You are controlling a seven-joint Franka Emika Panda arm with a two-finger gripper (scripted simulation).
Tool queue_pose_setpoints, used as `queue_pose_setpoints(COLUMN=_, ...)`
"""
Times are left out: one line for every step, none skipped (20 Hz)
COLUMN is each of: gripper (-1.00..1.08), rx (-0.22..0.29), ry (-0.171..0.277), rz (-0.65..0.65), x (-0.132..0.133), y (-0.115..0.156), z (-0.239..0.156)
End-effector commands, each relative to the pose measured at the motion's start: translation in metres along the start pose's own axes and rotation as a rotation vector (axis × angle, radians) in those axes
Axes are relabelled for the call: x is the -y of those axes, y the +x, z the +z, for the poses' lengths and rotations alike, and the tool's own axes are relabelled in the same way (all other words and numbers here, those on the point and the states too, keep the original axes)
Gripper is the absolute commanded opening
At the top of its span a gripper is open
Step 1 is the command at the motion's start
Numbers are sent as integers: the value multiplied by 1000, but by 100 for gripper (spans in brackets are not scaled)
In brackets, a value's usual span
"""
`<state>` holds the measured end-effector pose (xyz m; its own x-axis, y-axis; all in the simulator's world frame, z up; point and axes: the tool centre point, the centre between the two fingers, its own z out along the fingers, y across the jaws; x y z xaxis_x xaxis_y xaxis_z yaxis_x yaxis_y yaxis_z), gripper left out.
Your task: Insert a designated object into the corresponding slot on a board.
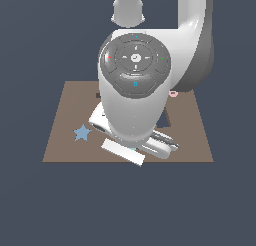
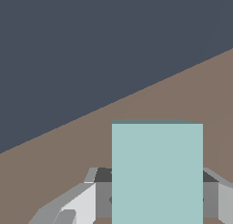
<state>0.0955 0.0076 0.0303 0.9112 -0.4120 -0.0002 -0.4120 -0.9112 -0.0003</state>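
The gripper (image 2: 157, 198) is clamped on the pale teal rectangle (image 2: 157, 173), one finger (image 2: 103, 196) pressed to each side, holding it over the brown board (image 1: 60, 135). On the board, a blue star (image 1: 82, 133) lies beside the arm (image 1: 134, 100), whose bulk hides the slot.

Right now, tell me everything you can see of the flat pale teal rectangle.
The flat pale teal rectangle fills much of the wrist view: a plain, smooth, matte slab with straight edges and a thin darker far edge. It sits between the grey fingers of the pincer, which flank it on both sides, above the large flat brown board. In the exterior view the arm hides nearly all of it; only a sliver of teal shows.
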Motion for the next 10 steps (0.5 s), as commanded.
queue_pose_setpoints(gripper=-100, rx=0, ry=0, rz=0, x=0, y=0, z=0)
queue_pose_setpoints(gripper=-100, rx=0, ry=0, rz=-1, x=0, y=0, z=0)
queue_pose_setpoints(gripper=-100, rx=0, ry=0, rz=-5, x=1, y=-1, z=0)
queue_pose_setpoints(gripper=-100, rx=0, ry=0, rz=-10, x=2, y=-2, z=0)
queue_pose_setpoints(gripper=-100, rx=0, ry=0, rz=-18, x=3, y=-3, z=0)
queue_pose_setpoints(gripper=-100, rx=0, ry=0, rz=-28, x=5, y=-5, z=0)
queue_pose_setpoints(gripper=-100, rx=0, ry=0, rz=-40, x=7, y=-8, z=-1)
queue_pose_setpoints(gripper=-100, rx=0, ry=0, rz=-55, x=9, y=-11, z=-1)
queue_pose_setpoints(gripper=-100, rx=0, ry=0, rz=-71, x=12, y=-14, z=-1)
queue_pose_setpoints(gripper=-100, rx=0, ry=0, rz=-89, x=14, y=-17, z=-2)
